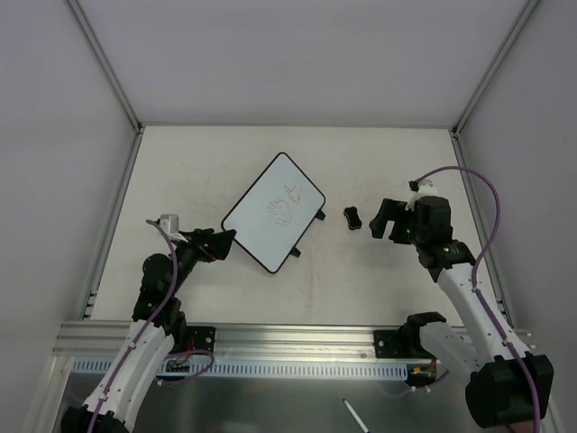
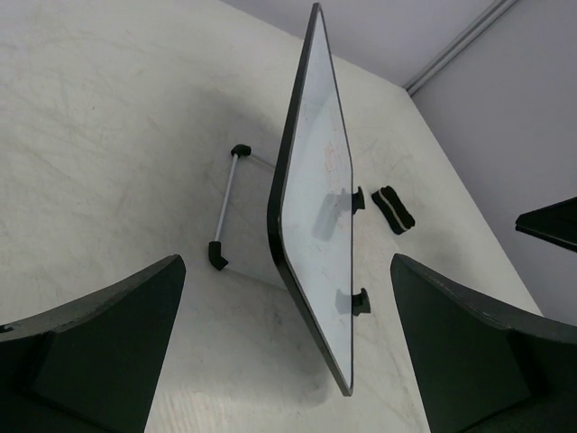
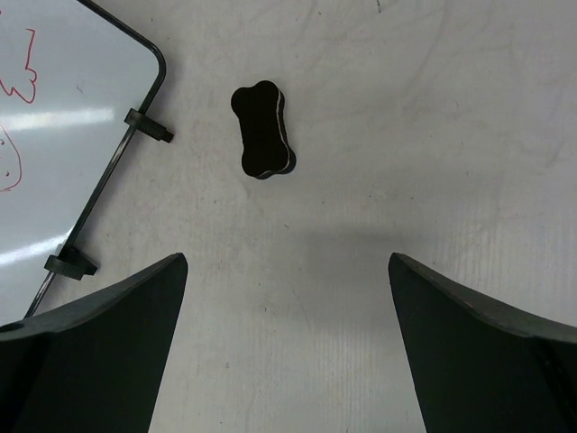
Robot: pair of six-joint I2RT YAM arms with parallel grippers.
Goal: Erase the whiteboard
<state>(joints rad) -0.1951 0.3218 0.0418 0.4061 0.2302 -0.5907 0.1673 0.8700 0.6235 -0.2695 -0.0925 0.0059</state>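
The whiteboard (image 1: 273,212) is propped up diagonally at the middle of the desk (image 1: 180,171), with red scribbles on its face and two tabs on its right edge. The left end effector (image 1: 221,242) is just beside the board's left corner, fingers spread apart. The right end effector (image 3: 288,262) hangs with fingers wide apart to the right of the black bone-shaped eraser (image 3: 263,129), which lies near the tabs.

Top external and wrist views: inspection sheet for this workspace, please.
Surface: pale table, scuffed, faint stains.
Job's things: whiteboard propped up on it, red scribbles unerased; black eraser beside its tabbed edge, not touching.
Clutter: thin white stick, perhaps a pen, by the front rail.
Claws: left claw open at the whiteboard's left corner; right claw open, near the eraser.
Cables: purple cable along each arm.
Surroundings: white walls, metal frame posts.
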